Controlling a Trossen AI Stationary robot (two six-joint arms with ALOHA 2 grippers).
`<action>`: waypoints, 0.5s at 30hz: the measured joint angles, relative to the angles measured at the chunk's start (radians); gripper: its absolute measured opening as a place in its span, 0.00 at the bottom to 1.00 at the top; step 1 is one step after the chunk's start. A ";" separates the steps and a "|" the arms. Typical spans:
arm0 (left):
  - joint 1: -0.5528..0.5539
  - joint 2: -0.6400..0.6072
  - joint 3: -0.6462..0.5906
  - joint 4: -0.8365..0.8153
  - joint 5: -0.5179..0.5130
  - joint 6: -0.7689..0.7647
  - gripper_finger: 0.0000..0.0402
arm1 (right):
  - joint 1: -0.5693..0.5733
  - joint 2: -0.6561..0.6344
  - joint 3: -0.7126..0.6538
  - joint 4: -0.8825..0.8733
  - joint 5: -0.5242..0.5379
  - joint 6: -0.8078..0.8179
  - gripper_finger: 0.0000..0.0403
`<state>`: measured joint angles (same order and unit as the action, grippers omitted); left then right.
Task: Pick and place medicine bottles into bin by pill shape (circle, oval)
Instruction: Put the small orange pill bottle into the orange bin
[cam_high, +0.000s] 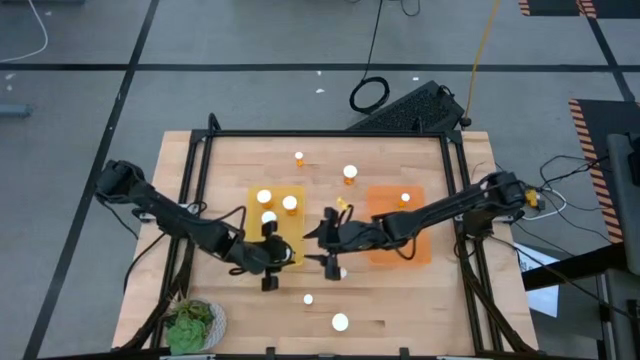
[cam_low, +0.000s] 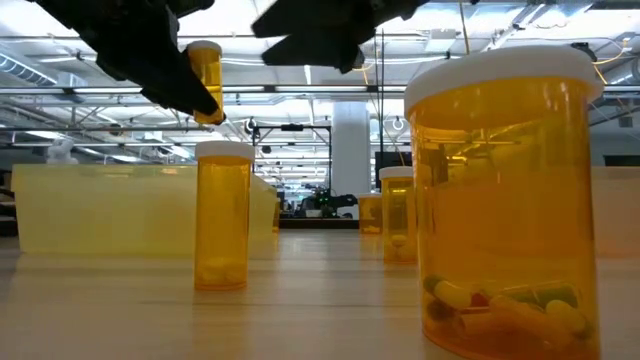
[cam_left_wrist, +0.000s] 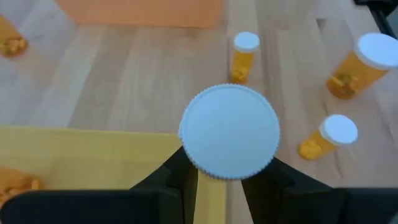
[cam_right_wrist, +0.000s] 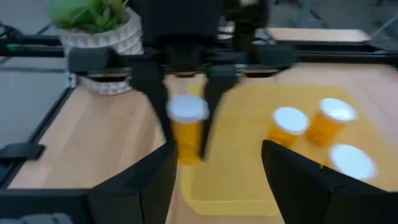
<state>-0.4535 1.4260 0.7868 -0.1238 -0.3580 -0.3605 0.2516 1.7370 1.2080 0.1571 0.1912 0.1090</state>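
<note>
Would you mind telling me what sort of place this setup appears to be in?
Probably a robotics lab or workshop: a framed wooden table on a taped floor, loose cables, and an open hall behind.

White-capped amber bottle (cam_right_wrist: 188, 127) hangs upright, gripped, over the yellow tray's (cam_right_wrist: 249, 180) edge.

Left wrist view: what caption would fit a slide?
Left gripper holds a white-capped pill bottle over the yellow tray's edge.

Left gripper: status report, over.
Left gripper shut on a white-capped bottle, lifted at the yellow tray edge. Right gripper open, empty, alongside. Three bottles already in that tray.
</note>
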 joint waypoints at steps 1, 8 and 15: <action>0.005 0.000 0.000 0.003 0.000 0.000 0.26 | 0.000 0.018 0.016 0.004 -0.012 -0.002 0.59; 0.023 0.001 0.000 0.032 -0.010 0.019 0.26 | 0.006 0.085 0.043 0.150 -0.035 -0.001 0.63; 0.029 0.001 0.000 0.047 -0.010 0.038 0.26 | 0.005 0.094 0.042 0.162 -0.037 -0.016 0.60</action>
<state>-0.4249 1.4265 0.7872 -0.0769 -0.3683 -0.3221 0.2563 1.8313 1.2503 0.3187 0.1547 0.0929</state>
